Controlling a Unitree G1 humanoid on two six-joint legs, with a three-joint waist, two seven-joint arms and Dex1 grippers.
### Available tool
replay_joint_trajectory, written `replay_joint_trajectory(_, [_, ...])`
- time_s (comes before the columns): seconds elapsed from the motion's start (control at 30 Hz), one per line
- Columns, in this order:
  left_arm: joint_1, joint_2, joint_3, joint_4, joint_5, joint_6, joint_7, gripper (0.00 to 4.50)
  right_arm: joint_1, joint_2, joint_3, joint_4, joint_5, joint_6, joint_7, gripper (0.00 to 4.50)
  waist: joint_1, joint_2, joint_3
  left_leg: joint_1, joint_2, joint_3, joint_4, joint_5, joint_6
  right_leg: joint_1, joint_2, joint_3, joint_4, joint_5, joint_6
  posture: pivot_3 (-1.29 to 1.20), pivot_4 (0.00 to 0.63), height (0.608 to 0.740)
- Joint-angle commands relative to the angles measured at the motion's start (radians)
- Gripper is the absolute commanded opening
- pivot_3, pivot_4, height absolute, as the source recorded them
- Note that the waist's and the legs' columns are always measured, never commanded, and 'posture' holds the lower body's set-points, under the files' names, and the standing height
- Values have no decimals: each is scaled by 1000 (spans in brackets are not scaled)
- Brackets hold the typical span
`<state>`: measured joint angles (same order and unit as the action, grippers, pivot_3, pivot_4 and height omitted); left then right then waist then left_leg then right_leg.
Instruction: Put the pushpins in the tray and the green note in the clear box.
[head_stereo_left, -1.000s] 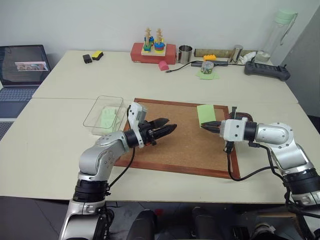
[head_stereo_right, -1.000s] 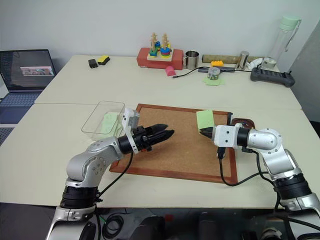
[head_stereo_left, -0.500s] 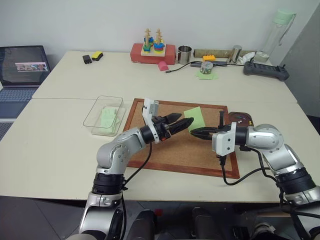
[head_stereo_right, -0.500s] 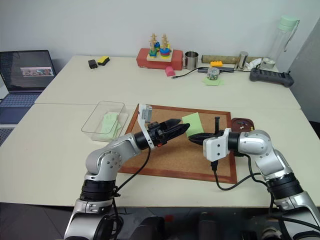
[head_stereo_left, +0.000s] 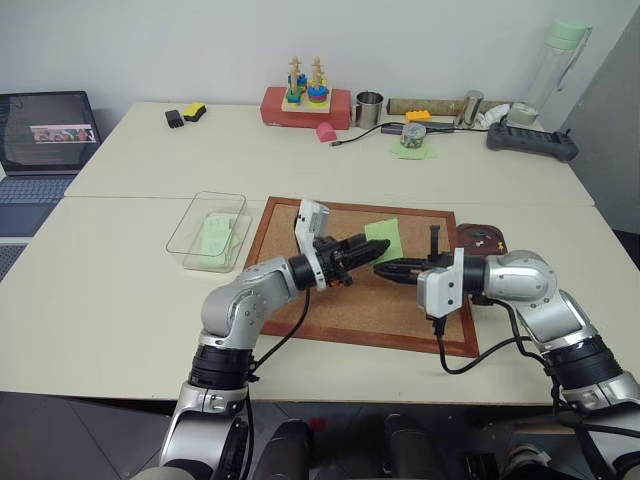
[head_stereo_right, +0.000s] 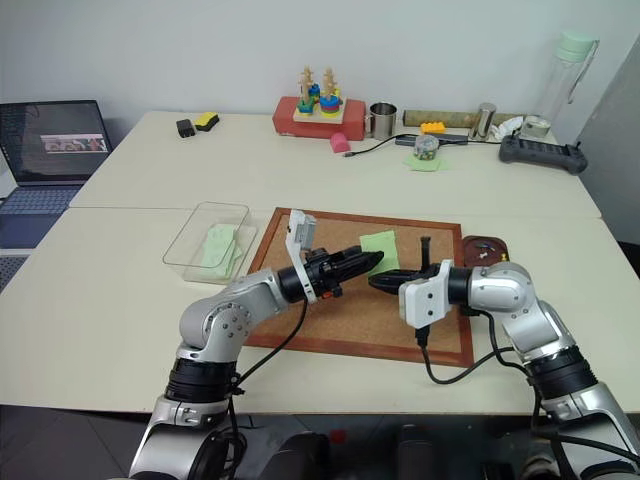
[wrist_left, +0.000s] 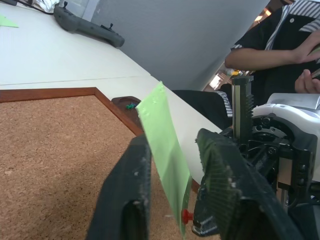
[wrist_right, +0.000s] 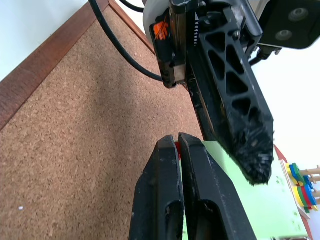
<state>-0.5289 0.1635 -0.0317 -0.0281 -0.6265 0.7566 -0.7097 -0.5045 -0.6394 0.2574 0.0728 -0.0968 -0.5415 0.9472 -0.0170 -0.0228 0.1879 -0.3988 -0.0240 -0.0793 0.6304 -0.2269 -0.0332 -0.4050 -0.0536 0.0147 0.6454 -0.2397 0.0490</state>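
Clear box (head_stereo_left: 208, 232): stands on the table just off the corkboard (head_stereo_left: 300, 300), at about ten o'clock from the board's centre. Contents: overlapping pale green sheets (head_stereo_left: 215, 237) lying on the bottom.

Tray (head_stereo_left: 464, 240): dark wooden dish, against the board's frame at about two o'clock. Contents: a few tiny specks, too small to name from the head views; the left wrist view shows one small green item (wrist_left: 130, 105) in the recess.

Metal cup (head_stereo_left: 370, 107): far back on the table, at twelve o'clock. Contents cannot be told.

Green note (head_stereo_left: 384, 238): in neither container. It is held up over the board, a little toward one o'clock from the centre, between the two grippers, standing on edge rather than lying flat.

Red pushpin (wrist_left: 186, 216): at the note's lower corner, a sliver of red showing between the right fingertips.

Left gripper (head_stereo_left: 368, 246): reaches in from nine o'clock, fingers parted, one either side of the note, with a gap showing.

Right gripper (head_stereo_left: 386, 268): reaches in from three o'clock, fingers pressed together, pinching the red pushpin at the note's corner.
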Motion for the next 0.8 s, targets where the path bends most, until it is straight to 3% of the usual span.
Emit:
replay_joint_trajectory(0.03, [2,6,-14,-18,14,-30,-9,604,-19,2,-6,-40,3,-18,-17,0,0,0,0,0,0,0,0,0,0,0,0,0,0,0,0,0,150,740])
replay_joint_trajectory(0.17, [8,10,-27,-13,36,-51,-11,30,-20,3,-4,-40,-3,-16,-24,0,0,0,0,0,0,0,0,0,0,0,0,0,0,0,0,0,150,740])
replay_joint_trajectory(0.6, [10,2,-39,68,166,-189,64,30,-24,-1,-33,-66,31,-7,-39,0,0,0,0,0,0,0,0,0,0,0,0,0,1,0,0,0,150,740])
replay_joint_trajectory(0.8, [0,-14,-29,125,212,-249,109,30,7,0,-88,-114,86,83,-74,0,3,0,0,0,0,0,1,0,0,0,0,0,1,0,0,0,150,740])
